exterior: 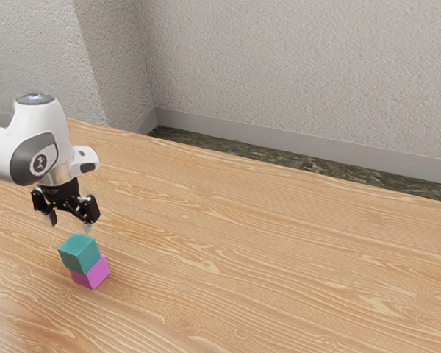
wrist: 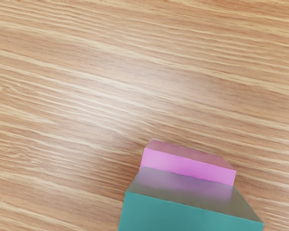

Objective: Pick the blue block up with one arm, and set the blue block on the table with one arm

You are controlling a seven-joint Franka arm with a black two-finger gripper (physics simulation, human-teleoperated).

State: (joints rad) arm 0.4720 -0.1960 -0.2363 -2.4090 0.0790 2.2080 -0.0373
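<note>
The blue block [exterior: 79, 254] sits on top of the pink block [exterior: 92, 273], set slightly off so a strip of the pink block's top shows. Just above the blue block is the gripper [exterior: 69, 223], its jaws spread apart and released. Beneath the pink block lies the wooden tabletop [exterior: 242, 250]; well beyond the blue block stands a pale wall [exterior: 294, 66].

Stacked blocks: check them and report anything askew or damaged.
The blue-green block sits off-centre on the pink block, leaving a strip of pink top uncovered, so the stack looks askew. No damage is visible on either.
</note>
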